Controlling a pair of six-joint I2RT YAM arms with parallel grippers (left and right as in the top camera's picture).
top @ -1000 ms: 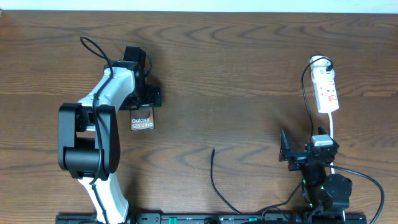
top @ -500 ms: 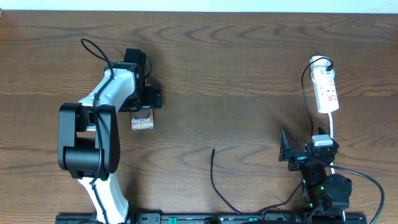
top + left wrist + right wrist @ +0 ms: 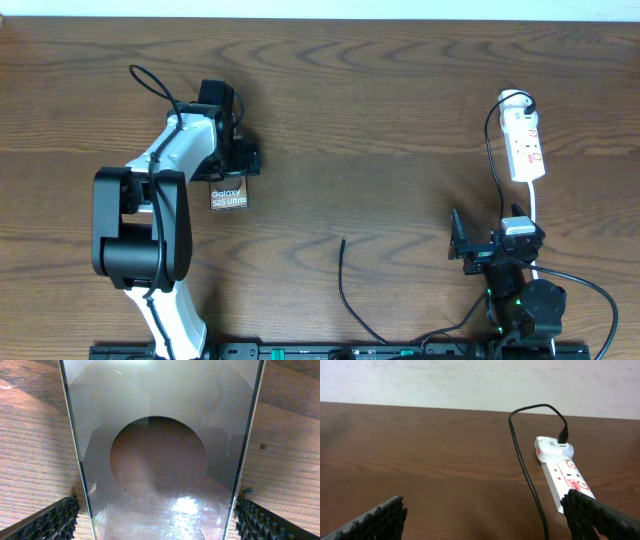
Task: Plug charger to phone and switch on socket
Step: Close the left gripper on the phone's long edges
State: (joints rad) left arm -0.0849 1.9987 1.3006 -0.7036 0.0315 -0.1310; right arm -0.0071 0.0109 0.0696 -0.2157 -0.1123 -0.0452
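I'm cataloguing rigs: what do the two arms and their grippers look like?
The left arm has white links, black joints and a looping black cable. The right arm is mostly black with a green light near its base. Both have black fingers with textured pads.

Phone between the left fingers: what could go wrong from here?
1. The phone looks glossy, and the left fingers only flank its narrow edges, so it might slip or twist if lifted.
2. The charger tip lies loose, apart from the phone. It is thin, so the open right fingers may miss it.
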